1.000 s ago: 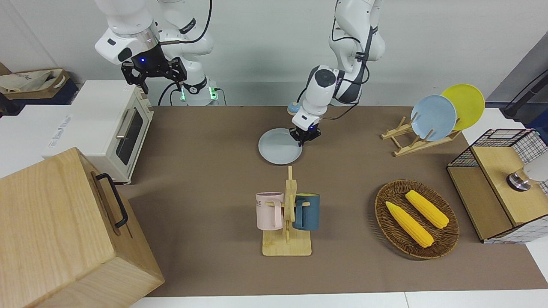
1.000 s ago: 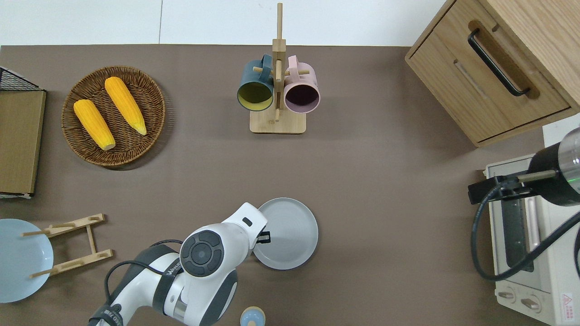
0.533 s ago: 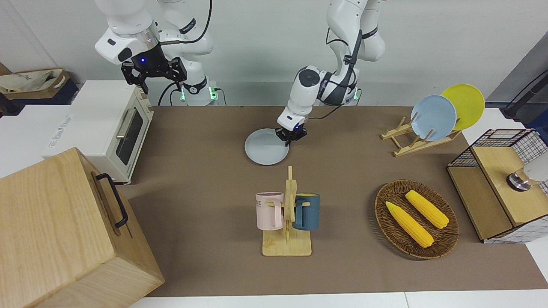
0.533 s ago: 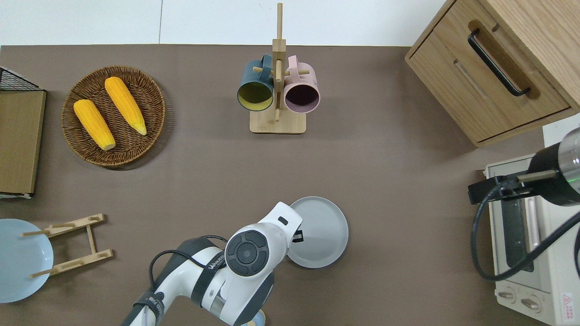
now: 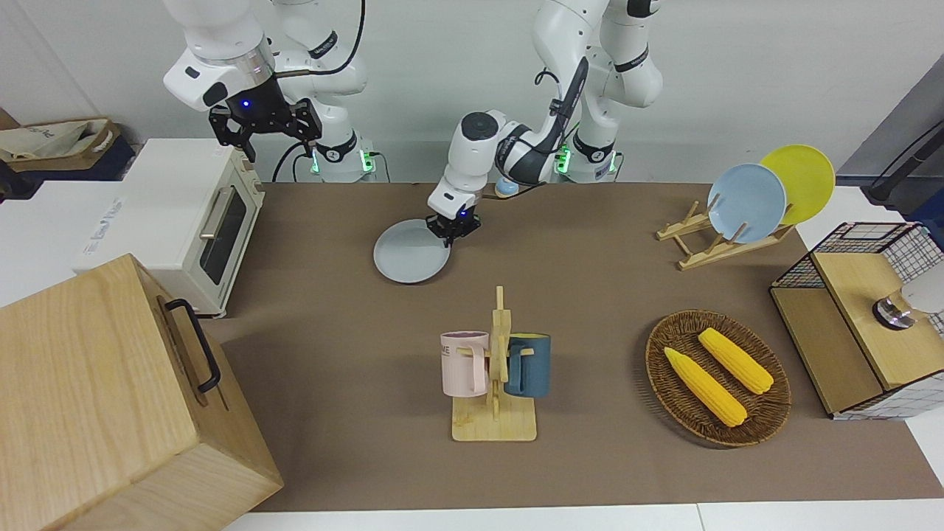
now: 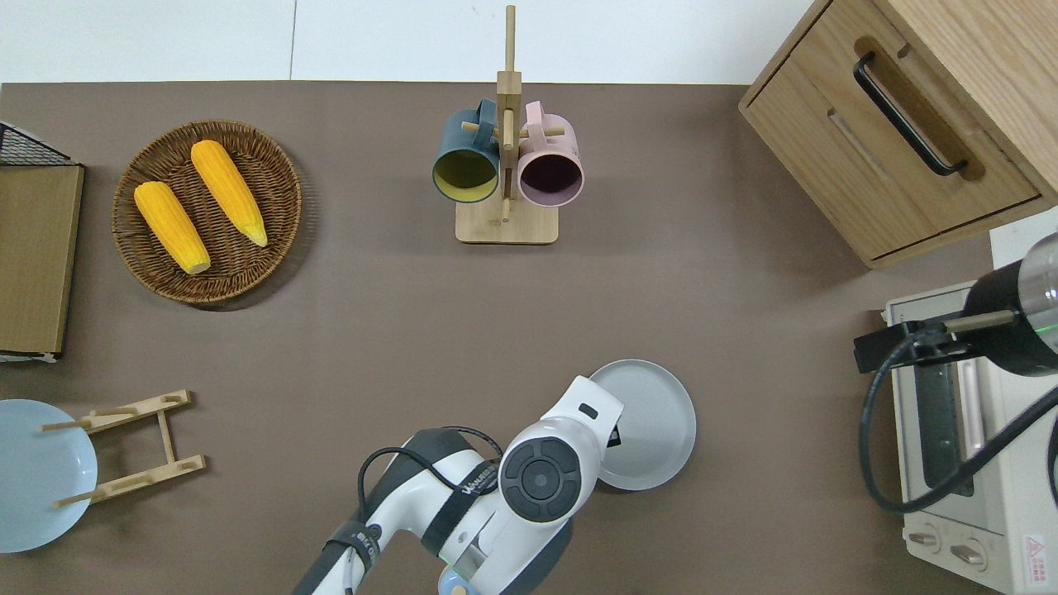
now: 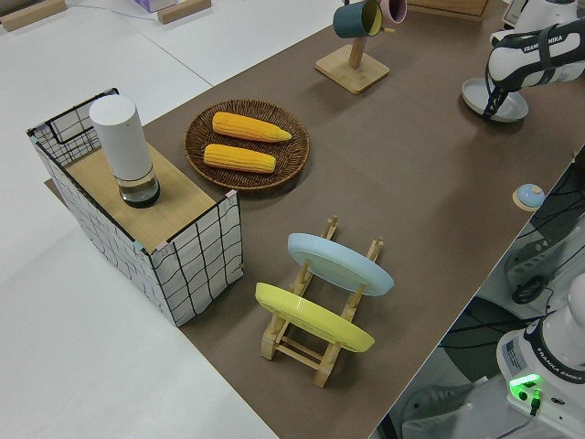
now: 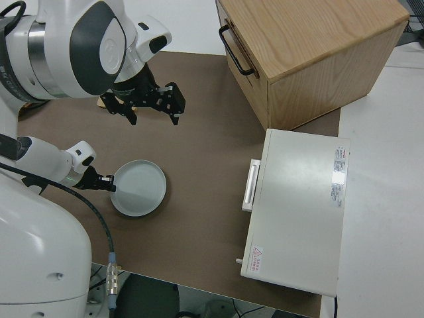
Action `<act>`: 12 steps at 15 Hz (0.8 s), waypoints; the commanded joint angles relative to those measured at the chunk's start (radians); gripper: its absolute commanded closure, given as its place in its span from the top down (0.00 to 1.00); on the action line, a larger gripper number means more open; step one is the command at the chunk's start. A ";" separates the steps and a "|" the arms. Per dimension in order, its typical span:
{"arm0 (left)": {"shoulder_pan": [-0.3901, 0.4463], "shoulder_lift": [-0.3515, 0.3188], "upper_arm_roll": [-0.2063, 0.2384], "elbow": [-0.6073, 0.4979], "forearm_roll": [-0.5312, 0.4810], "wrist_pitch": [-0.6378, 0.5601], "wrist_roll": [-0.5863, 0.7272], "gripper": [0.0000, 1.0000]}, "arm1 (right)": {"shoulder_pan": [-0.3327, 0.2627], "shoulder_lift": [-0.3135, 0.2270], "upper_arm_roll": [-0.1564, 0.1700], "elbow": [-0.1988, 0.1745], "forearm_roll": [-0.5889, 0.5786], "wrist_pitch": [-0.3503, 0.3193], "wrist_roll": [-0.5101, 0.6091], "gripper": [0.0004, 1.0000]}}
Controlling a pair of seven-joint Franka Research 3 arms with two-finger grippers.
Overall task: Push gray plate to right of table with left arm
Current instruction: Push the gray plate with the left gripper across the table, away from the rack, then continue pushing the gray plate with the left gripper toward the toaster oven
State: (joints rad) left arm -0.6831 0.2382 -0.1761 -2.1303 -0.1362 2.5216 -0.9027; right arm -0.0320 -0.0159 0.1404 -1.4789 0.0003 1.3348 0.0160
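With my left claw (image 5: 453, 227) set on the gray plate's (image 5: 410, 254) rim, fingers unreadable, the plate sits mid-surface (image 5: 605, 295), toaster oven (image 5: 193, 218) well apart, so I judge more pushing remains.

The gray plate (image 8: 138, 189) lies flat on the brown table (image 8: 205, 152). The left hand (image 8: 108, 186) touches its rim. The right hand (image 8: 147, 106) hangs spread open.
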 commanded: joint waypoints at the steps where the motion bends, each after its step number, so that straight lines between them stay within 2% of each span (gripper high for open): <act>1: -0.042 0.082 0.010 0.101 0.053 -0.001 -0.096 0.00 | -0.019 -0.002 0.016 0.009 0.004 -0.016 0.012 0.98; 6: -0.090 0.125 0.012 0.176 0.061 -0.007 -0.156 0.00 | -0.019 -0.002 0.016 0.009 0.004 -0.016 0.013 0.98; 10: -0.095 0.151 0.007 0.210 0.138 -0.009 -0.244 0.00 | -0.019 -0.002 0.016 0.009 0.004 -0.016 0.013 0.98; 12: -0.095 0.153 0.006 0.213 0.144 -0.009 -0.254 0.00 | -0.019 -0.002 0.016 0.009 0.004 -0.016 0.012 0.98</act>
State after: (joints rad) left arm -0.7670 0.3613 -0.1776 -1.9563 -0.0307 2.5210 -1.1082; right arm -0.0320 -0.0159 0.1404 -1.4789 0.0003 1.3348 0.0160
